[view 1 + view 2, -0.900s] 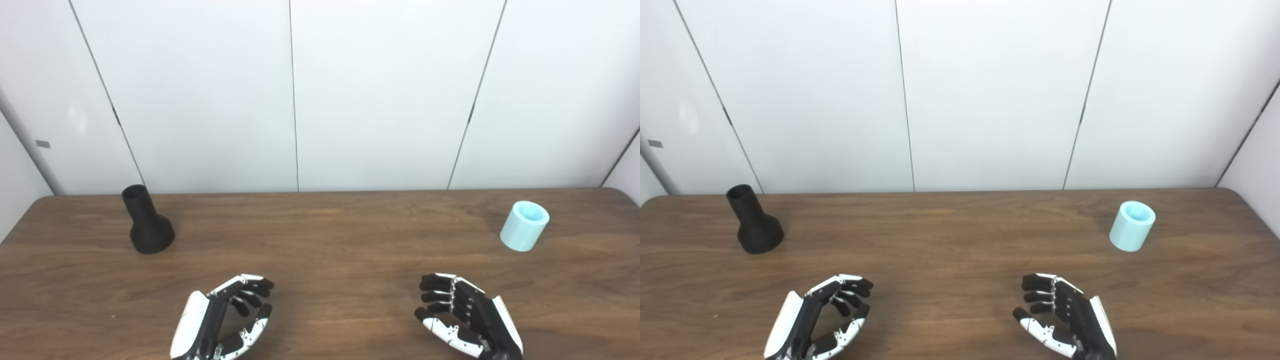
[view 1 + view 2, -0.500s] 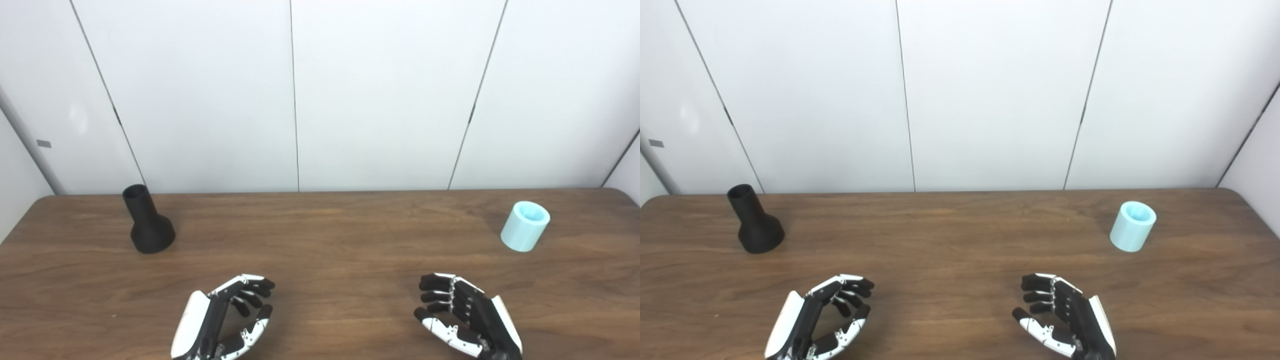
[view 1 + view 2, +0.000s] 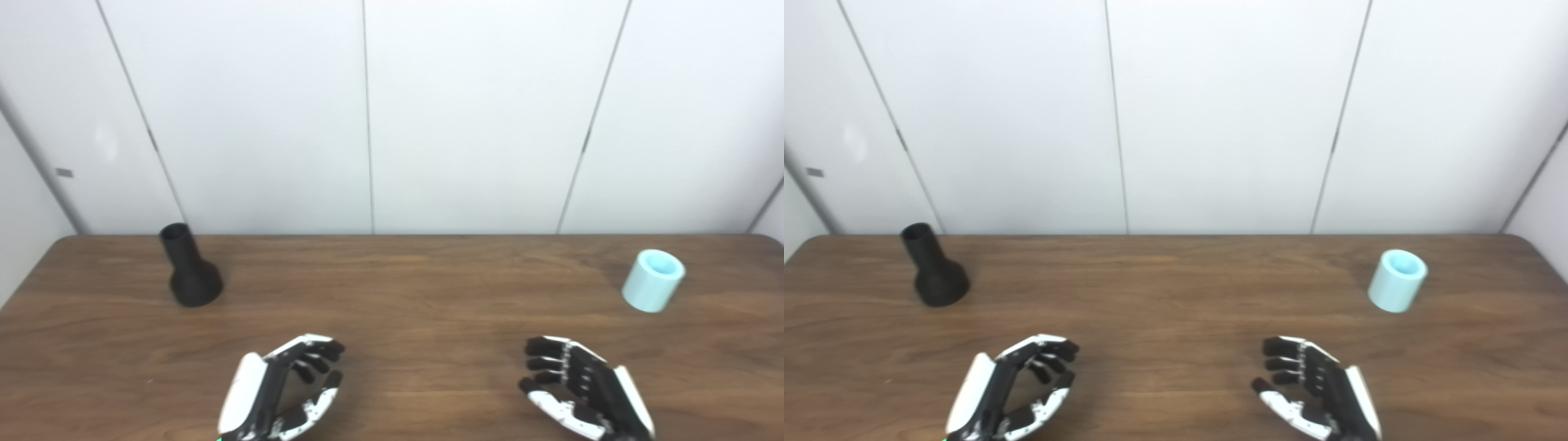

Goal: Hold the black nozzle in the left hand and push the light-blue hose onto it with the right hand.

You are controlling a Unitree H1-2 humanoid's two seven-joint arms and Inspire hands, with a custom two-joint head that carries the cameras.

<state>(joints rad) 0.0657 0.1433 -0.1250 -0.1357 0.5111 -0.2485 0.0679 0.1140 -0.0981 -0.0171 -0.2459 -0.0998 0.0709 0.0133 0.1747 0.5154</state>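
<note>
Nothing on the counter (image 3: 392,294) has really moved since the earlier pictures; the whole view has slid a little to the right and tilted slightly clockwise, which reads as the head cameras shifting, not the things. Both hands sit where they were, low at the near edge.

At about 10 o'clock from the counter's middle stands the black nozzle (image 3: 188,269), upright on its wide flared base with the narrow open neck pointing up. That pose keeps it stable and leaves the neck free to be gripped. At about 3 o'clock, well apart from it, the light-blue hose (image 3: 653,280) stands on end as a short tube, open mouth up. Each piece lies on the side of the hand meant to take it, so neither arm should have to cross the other.

The left hand (image 3: 278,392) rests at 7 o'clock, palm turned inward, fingers (image 3: 318,352) loosely curled with a gap to the thumb, holding nothing. The right hand (image 3: 582,392) mirrors it at 5 o'clock, fingers (image 3: 542,358) half-curled and apart, also holding nothing. Neither touches a task piece, so the job looks not yet begun; reaching out to 11 o'clock for the nozzle seems the likely first step
</note>
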